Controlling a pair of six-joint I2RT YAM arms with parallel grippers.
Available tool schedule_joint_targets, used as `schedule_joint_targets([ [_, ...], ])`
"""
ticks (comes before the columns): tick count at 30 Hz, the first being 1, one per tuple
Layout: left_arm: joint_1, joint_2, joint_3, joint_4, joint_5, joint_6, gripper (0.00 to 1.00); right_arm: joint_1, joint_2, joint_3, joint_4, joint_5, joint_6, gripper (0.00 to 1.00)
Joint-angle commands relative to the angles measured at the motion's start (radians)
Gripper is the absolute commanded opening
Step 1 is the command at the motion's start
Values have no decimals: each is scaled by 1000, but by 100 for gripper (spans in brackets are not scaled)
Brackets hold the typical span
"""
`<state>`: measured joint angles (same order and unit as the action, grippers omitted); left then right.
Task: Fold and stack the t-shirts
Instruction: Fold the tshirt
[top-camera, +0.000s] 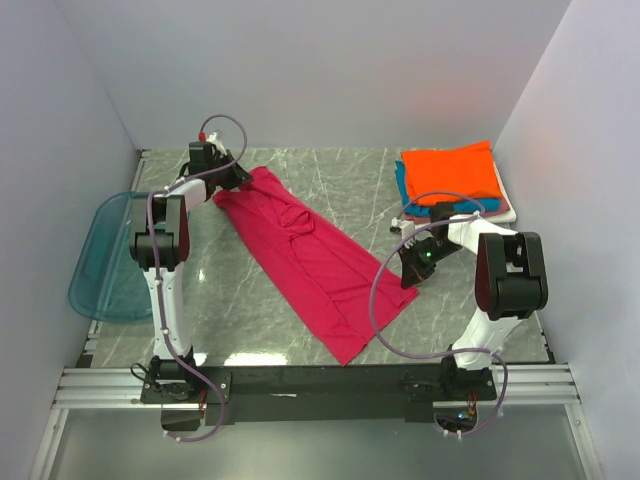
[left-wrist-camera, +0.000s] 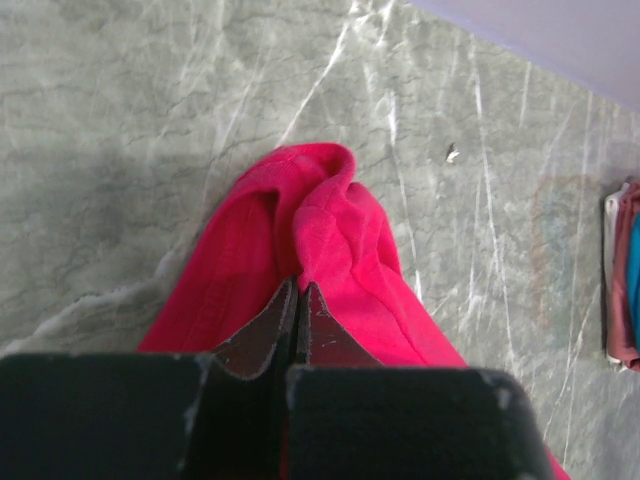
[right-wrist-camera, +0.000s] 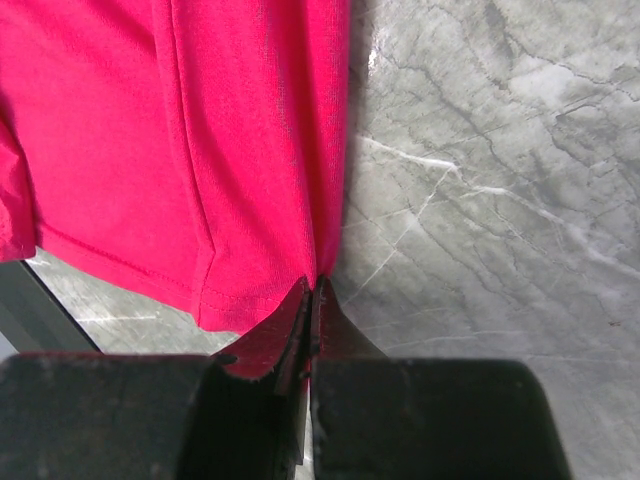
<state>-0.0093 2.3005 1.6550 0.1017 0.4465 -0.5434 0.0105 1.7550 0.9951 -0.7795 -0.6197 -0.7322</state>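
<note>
Your red t-shirt (top-camera: 310, 255): magenta-red, plain cloth. It lies as one long strip set diagonally across the table, from far left down to near centre-right. Mostly flat, with some creases and a fold ridge about the middle. The far-left end is bunched into a rumpled hump, nipped in the jaws of the left gripper (left-wrist-camera: 297, 300). The right edge by the hem is caught in the jaws of the right gripper (right-wrist-camera: 310, 300); hem stitching shows there.

Your stack, far-right corner of the table: orange t-shirt (top-camera: 450, 172) on top, folded to a neat rectangle. A teal t-shirt (top-camera: 400, 182) peeks out beneath it. Below lie a pinkish t-shirt (left-wrist-camera: 624, 330) and a white t-shirt (top-camera: 505, 212). The stack is well apart from the red one.
</note>
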Motion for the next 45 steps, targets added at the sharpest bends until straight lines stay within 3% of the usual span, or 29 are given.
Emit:
schedule_joint_targets([
  [1,3,-32,25,-26,-35,3,0,-6,-12,8,-33,17,-24,0],
  [8,-3,37,101,-66,55,-6,6,-6,-14,13,-41,18,-32,4],
  [11,-9,80,150,-88,98,-10,16,-30,-11,22,-46,17,-32,3],
  [18,-9,25,103,-27,44,-9,61,-35,-9,19,-50,15,-38,2],
  [24,-9,51,239,-39,44,-64,70,-35,1,28,-56,5,-41,3],
  [33,-34,175,399,-91,1,-109,68,-35,12,39,-63,-3,-42,3],
  [45,-84,257,525,-243,-92,-6,61,-37,6,43,-72,-12,-44,3],
])
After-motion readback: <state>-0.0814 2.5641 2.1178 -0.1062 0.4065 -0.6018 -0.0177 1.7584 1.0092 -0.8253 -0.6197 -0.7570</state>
